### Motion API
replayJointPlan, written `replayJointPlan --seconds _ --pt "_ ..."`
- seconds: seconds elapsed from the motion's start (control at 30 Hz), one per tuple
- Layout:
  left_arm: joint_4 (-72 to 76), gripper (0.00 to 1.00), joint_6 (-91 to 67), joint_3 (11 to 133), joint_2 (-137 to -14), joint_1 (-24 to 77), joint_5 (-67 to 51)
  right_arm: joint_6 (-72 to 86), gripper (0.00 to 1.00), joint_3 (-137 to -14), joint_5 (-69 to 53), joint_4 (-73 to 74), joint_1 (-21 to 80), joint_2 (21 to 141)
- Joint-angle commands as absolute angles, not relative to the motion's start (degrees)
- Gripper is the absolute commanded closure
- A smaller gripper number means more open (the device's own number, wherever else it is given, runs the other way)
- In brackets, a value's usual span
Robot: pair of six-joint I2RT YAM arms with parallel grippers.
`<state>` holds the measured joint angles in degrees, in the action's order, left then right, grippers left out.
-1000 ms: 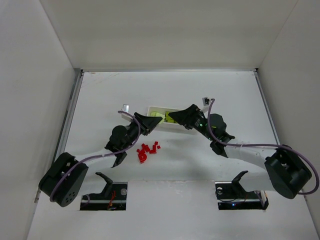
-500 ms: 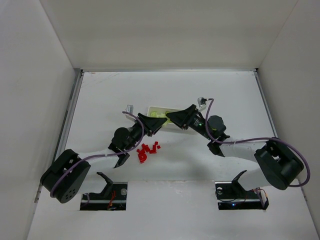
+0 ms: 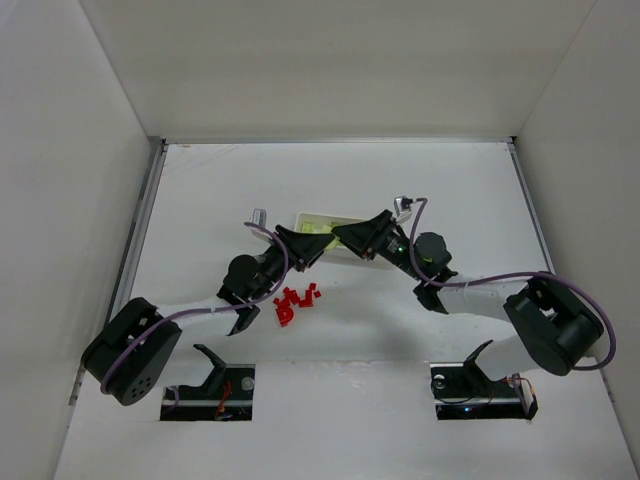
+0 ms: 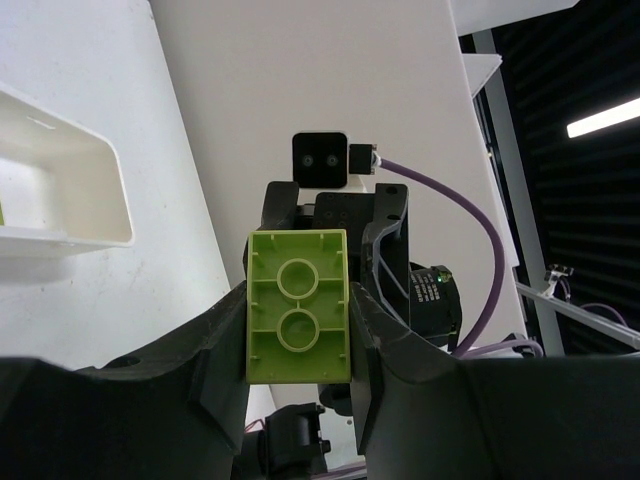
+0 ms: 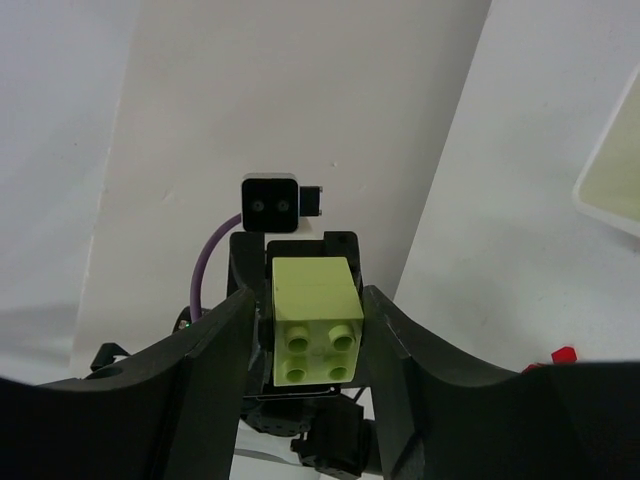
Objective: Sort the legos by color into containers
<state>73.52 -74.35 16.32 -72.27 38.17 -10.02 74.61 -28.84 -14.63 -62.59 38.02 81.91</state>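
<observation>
Your left hand (image 4: 300,335) is clamped on a lime-green brick (image 4: 297,300). Its fingers press the two long sides, and the hollow underside faces that wrist camera. Your right hand (image 5: 316,335) stands nose to nose with it at a middling width, its fingers flanking the studded end. You cannot tell from these views whether they touch the brick, or whether it is one brick or two stuck together.

Both hands hang above the counter (image 3: 450,190) at the near edge of the white tray (image 3: 308,216), where some lime-green shows inside one compartment. The red bricks (image 3: 295,298) lie heaped on the counter just in front, outside the tray.

You look to be mid-way through the green sorting, at a hand-to-hand pass or a pull-apart. Next, get one hand's grip sure before the other lets go. Then carry the brick over the compartment holding green and release it low. The reds are not yet sorted.
</observation>
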Motion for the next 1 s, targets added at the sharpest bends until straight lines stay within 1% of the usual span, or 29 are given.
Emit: replayJointPlan --seconds 0.0,0.1,0.2,0.27,0.37,0.4,0.57,0.67,0.87,0.97 --pt "81.0 0.75 -73.5 18.8 -72.2 38.3 -9.8 75.6 0.48 -28.1 -15.6 -69.5 38.6 82.1" --pt "81.8 0.75 -73.2 18.4 -71.8 38.1 -9.4 75.8 0.48 -27.8 -15.6 -69.6 38.8 82.7" --pt "81.8 0.75 -73.4 18.6 -72.2 37.8 -9.8 76.1 0.52 -27.6 -15.3 -70.0 38.8 82.9" --pt "81.8 0.75 -73.2 18.4 -72.1 37.9 -9.5 76.1 0.58 -27.7 -15.3 -70.1 39.0 83.1" --pt "81.7 0.71 -72.7 17.8 -71.8 38.2 -9.1 76.2 0.62 -27.8 -15.1 -70.3 39.1 83.4" --pt "81.1 0.69 -72.6 17.8 -71.7 38.2 -8.9 76.3 0.63 -27.7 -15.0 -70.3 39.1 83.2" --pt "80.5 0.52 -71.9 16.6 -71.1 37.6 -8.5 75.6 0.64 -27.2 -14.2 -69.8 38.6 82.3" --pt "80.2 0.46 -71.7 16.3 -71.3 37.0 -8.3 75.3 0.64 -27.0 -14.2 -69.2 38.0 82.3" --pt "79.9 0.46 -70.8 15.6 -70.9 36.3 -7.6 74.6 0.64 -26.5 -14.0 -68.8 37.3 83.0" --pt "79.5 0.52 -71.0 16.0 -71.8 35.5 -8.0 74.4 0.63 -26.5 -13.9 -68.8 37.0 82.9"
